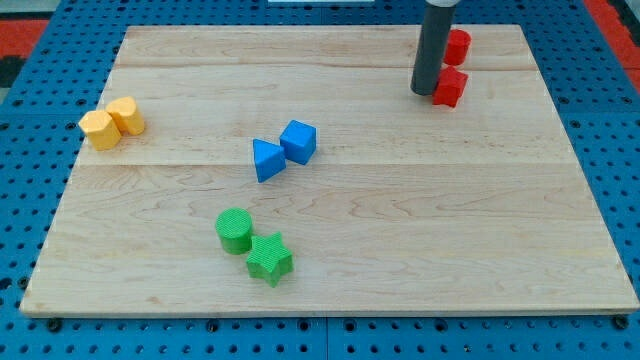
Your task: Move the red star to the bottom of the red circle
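Red plastic shows in two places at the view's top right, and both pieces are partly masked. The red circle (458,46) sits just behind the dark rod, so a thin sliver of its left edge is hidden and nearly all of it can be seen. The red star (450,88) lies directly below it toward the view's bottom, apparently touching it or nearly so; its left points are covered by the rod, and what shows is a chunky, glossy red shape with a pointed lower edge. My tip (425,92) rests on the counter (400,220) just at the star's left side, seemingly in contact with it, though the exact meeting line cannot be made out. The rod's upper part is cut off by the view's top edge. There is no gripper on this arm, only the rod, so nothing can be said of jaws being apart or together.

Elsewhere on the pale wooden counter, two yellow blocks, a yellow hexagon (98,130) and a yellow heart (126,115), touch at the view's left. A blue triangle (266,160) and a blue cube (298,141) sit together near the middle. A green cylinder (234,230) and a green star (269,258) touch lower down.
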`<action>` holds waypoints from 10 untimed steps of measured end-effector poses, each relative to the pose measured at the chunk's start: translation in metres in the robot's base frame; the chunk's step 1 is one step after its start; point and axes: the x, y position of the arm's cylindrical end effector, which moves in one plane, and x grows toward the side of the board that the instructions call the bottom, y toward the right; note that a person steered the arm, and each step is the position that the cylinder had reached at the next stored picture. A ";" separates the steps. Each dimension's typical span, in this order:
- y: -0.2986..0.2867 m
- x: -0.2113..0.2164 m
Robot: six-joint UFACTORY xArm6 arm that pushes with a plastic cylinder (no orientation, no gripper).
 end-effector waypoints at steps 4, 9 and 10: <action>0.010 0.000; 0.041 0.014; -0.037 0.062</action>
